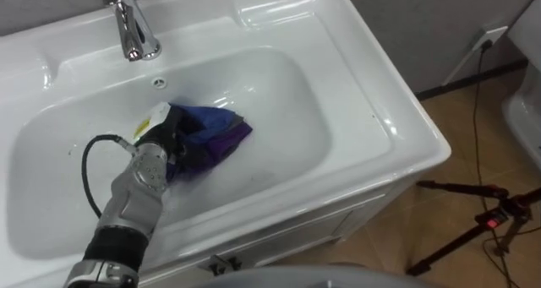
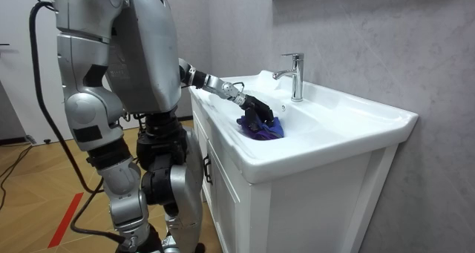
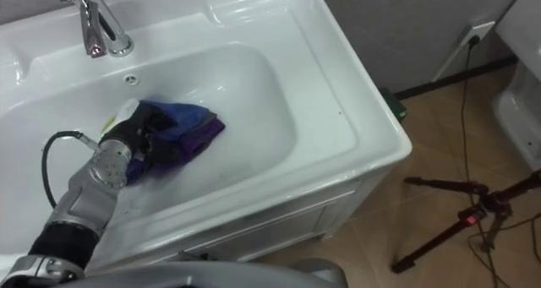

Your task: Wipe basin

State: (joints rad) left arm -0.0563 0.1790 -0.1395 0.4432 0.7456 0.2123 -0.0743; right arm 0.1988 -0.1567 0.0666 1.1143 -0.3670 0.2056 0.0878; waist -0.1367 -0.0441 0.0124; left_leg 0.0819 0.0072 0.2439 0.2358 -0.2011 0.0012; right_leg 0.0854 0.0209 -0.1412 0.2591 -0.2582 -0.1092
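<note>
Inside white basin (image 1: 292, 111), below tap (image 1: 131, 26): blue-purple cloth (image 1: 215, 132), bunched. Left hand (image 1: 165, 143) on it, fingers curled into cloth.

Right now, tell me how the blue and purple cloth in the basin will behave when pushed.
Probably floppy: the cloth lies bunched in folds in the left hand, so it should drape rather than hold shape. It is likely light and unbreakable. It may slide easily, since the basin looks smooth and glossy.
</note>
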